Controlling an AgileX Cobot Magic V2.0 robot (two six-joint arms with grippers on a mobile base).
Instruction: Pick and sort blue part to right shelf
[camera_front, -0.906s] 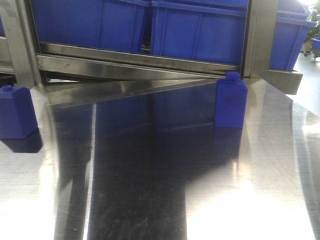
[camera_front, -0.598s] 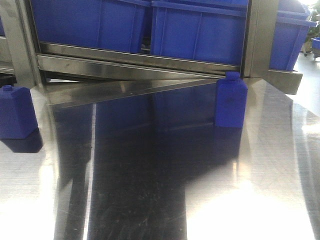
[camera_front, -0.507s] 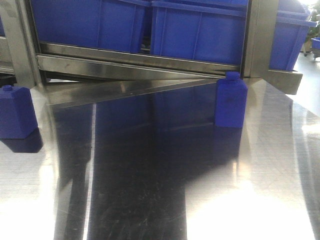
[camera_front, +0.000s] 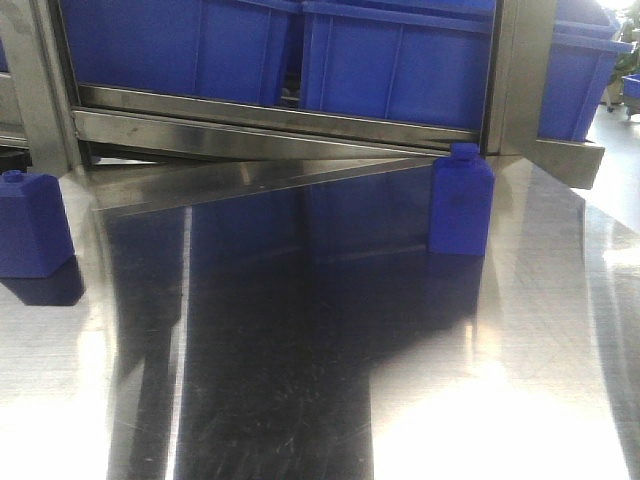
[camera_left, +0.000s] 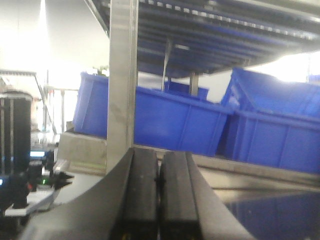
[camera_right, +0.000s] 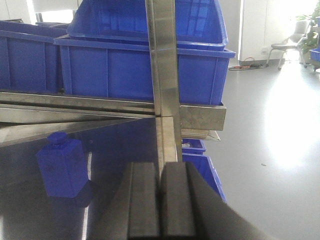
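Observation:
A blue part (camera_front: 462, 200), a small bottle-shaped block with a round cap, stands on the steel table by the rack's right post. The right wrist view shows it (camera_right: 62, 167) left of and ahead of my right gripper (camera_right: 160, 167). That gripper is shut with nothing between its black pads. A second blue part (camera_front: 32, 225) stands at the table's left edge. The right shelf (camera_front: 270, 135) runs along the back with its steel rail and blue bins (camera_front: 400, 70). My left gripper (camera_left: 160, 152) is shut and empty, facing a rack post (camera_left: 122, 75). Neither gripper shows in the front view.
The steel table (camera_front: 300, 380) is glossy and reflects the bins. A vertical rack post (camera_right: 165, 75) stands right ahead of my right gripper. Beyond the table's right edge lie the open floor (camera_right: 270, 150) and lower blue bins (camera_right: 200, 167). Dark equipment (camera_left: 20, 170) sits left of my left gripper.
The left blue part has not moved on the table. The right blue part and the rack have not shifted.

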